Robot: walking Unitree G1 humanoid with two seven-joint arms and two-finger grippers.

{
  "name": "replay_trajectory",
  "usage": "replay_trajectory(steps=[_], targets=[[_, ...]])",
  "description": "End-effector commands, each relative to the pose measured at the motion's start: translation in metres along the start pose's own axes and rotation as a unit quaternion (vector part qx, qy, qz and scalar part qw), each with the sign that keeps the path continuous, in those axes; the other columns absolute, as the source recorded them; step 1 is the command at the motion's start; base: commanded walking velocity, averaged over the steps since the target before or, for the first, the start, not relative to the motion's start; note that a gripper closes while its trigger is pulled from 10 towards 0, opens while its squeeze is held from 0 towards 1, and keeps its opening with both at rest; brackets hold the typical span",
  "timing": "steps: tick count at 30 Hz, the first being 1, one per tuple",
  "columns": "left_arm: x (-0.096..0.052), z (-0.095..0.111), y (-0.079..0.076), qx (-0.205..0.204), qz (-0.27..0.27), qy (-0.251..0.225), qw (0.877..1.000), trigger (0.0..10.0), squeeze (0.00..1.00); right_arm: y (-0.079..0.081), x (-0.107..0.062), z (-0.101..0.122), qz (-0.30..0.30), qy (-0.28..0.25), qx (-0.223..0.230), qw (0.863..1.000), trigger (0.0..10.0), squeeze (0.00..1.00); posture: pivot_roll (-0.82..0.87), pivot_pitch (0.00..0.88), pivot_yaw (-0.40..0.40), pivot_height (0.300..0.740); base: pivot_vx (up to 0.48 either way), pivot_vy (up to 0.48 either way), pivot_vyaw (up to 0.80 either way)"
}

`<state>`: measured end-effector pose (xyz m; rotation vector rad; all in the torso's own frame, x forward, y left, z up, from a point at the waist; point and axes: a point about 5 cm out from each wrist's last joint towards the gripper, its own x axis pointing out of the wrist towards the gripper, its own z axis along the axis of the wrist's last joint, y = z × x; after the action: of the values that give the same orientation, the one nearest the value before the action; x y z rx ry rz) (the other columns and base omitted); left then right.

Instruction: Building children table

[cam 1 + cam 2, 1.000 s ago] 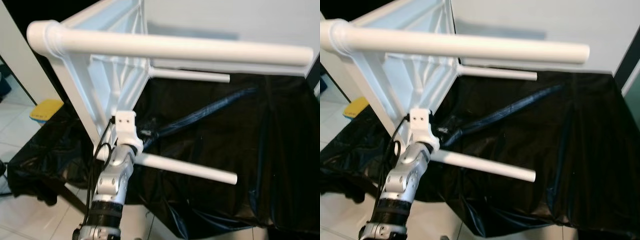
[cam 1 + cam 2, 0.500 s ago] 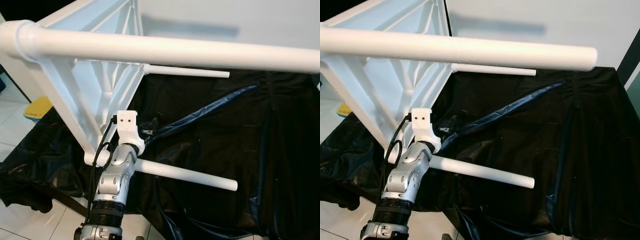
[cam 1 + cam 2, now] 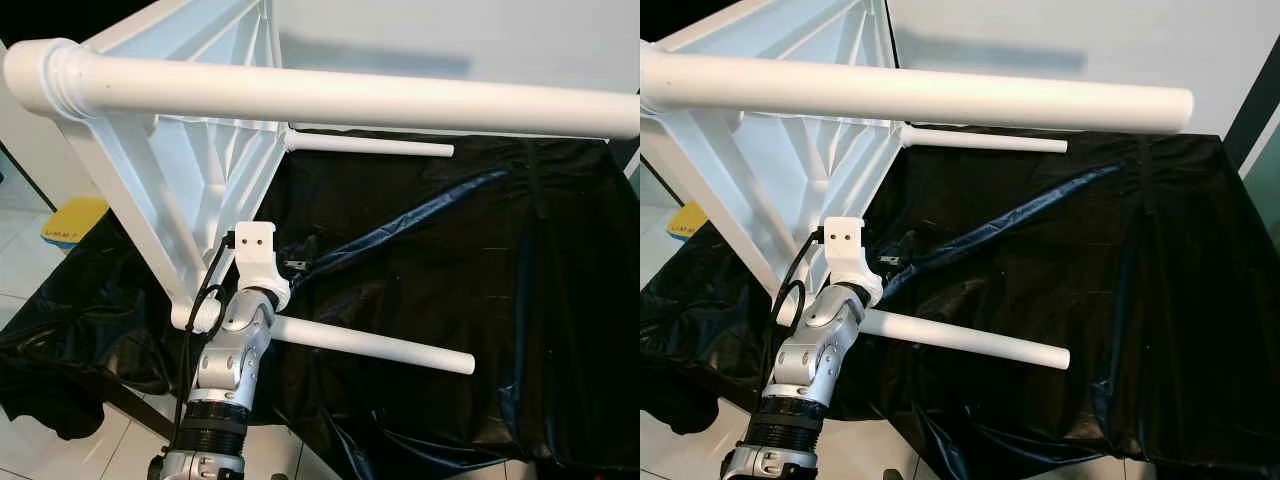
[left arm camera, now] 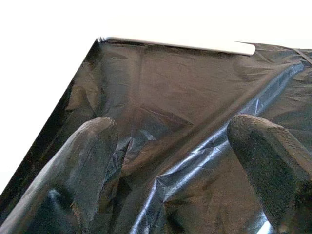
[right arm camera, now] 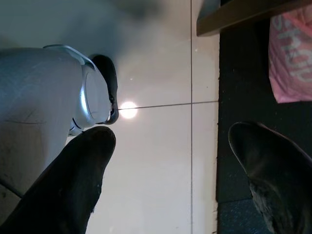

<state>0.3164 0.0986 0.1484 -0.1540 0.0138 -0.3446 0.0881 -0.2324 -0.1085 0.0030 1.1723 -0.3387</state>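
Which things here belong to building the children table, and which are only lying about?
For the job: white table, its legs, left tool open above the black sheet.
Lying about: yellow thing on the floor, pink bag.

You had a white plastic children's table (image 3: pixel 190 170) tipped on its side, its ribbed underside facing you and its legs pointing to your right. The nearest leg (image 3: pixel 350 95), a thick round tube, ran across the top of the head views from a ringed socket at your left. A thinner-looking far leg (image 3: pixel 370 145) stuck out behind it, and a lower leg (image 3: pixel 375 347) reached out above the black sheet. The underside showed diagonal bracing ribs meeting at the corners. The tabletop's edge slanted down toward the lower left corner socket.
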Motion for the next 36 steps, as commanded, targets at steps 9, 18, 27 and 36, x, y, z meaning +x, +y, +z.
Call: replay_trajectory(steps=[9,18,27,36], targets=[[-0.0012,-0.0036,0.0011,-0.002,-0.001,0.013,1.0,10.0,0.0,0.043,0.0008,0.0294,0.084,-0.052,-0.167,0.981,10.0,0.0,0.01,0.0,0.064,0.74,0.0,0.0,0.0],[-0.0011,-0.0036,0.0008,-0.002,-0.002,0.014,1.0,10.0,0.0,0.0428,0.0007,0.028,0.084,-0.051,-0.166,0.981,10.0,0.0,0.01,0.0,0.064,0.74,0.0,0.0,0.0],[-0.0012,-0.0041,0.0003,-0.002,0.0,0.017,1.0,10.0,0.0,0.0431,0.0007,0.0289,0.084,-0.053,-0.164,0.981,10.0,0.0,0.01,0.0,0.061,0.74,0.0,0.0,0.0],[-0.0013,-0.0046,0.0006,-0.004,0.001,0.019,1.0,10.0,0.0,0.0444,0.0007,0.0308,0.085,-0.056,-0.163,0.981,10.0,0.0,0.01,0.0,0.059,0.74,-0.242,0.0,0.0]])
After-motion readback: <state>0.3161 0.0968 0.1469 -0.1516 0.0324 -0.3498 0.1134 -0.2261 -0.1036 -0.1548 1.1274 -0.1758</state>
